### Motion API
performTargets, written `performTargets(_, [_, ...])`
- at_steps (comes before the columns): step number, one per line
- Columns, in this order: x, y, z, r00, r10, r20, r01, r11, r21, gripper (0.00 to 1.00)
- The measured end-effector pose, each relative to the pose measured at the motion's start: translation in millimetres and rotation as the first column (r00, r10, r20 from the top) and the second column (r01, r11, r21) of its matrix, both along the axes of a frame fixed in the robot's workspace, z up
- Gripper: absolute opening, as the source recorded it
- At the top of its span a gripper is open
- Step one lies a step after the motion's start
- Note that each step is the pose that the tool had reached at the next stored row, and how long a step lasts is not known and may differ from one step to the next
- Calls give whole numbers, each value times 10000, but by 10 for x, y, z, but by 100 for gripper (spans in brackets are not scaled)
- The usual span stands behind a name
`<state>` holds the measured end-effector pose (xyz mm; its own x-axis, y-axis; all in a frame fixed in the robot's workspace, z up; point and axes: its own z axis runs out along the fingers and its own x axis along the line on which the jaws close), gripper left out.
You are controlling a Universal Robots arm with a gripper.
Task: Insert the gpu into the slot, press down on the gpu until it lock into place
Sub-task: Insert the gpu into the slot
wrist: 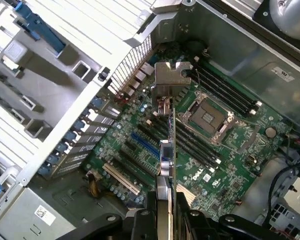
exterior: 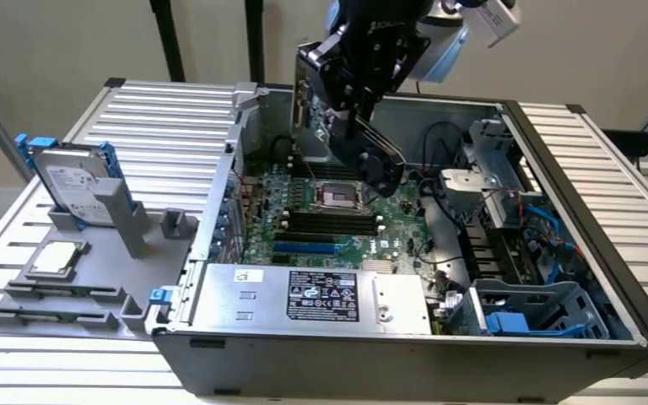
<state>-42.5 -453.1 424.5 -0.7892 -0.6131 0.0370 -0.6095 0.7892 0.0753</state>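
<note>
In the exterior view, the arm's black two-fingered gripper (exterior: 347, 89) hangs over the open grey metal computer case (exterior: 414, 363), its fingers clamped on the gpu (exterior: 371, 152), a small flat black rectangular card with a dark shroud and a thin green circuit-board edge. The card is in the air, tilted, well above the green motherboard (exterior: 364, 228) and over the square silver processor socket (exterior: 337, 196). The slot (exterior: 305, 249), a long narrow bright-blue plastic connector strip, lies on the board nearer the camera and is empty. The card is not yet over it.

In the wrist view, the gpu (wrist: 166, 155) is seen edge-on, running straight out from between the fingers of the gripper (wrist: 163, 219) to its bent silver metal end bracket (wrist: 169, 80). The blue slot (wrist: 144, 145) lies beside the line of the card, apart from it, and at a clear angle to it.

The card looks light and stiff, but fragile. A grip across its flat faces near the upper edge, as here, seems right, clear of the contact edge. Any skew at the slot would likely jam it or strain the board.
</note>
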Motion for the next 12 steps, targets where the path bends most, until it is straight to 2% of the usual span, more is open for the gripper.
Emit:
performTargets(3, [0, 0, 0, 9985, 555, 8, -555, 9985, -1, 26])
performTargets(6, [0, 0, 0, 9940, 1098, 16, -1098, 9940, -2, 26])
performTargets(9, [0, 0, 0, 9866, 1632, 23, -1632, 9866, -2, 26])
performTargets(12, [0, 0, 0, 9762, 2168, 29, -2168, 9762, -4, 26])
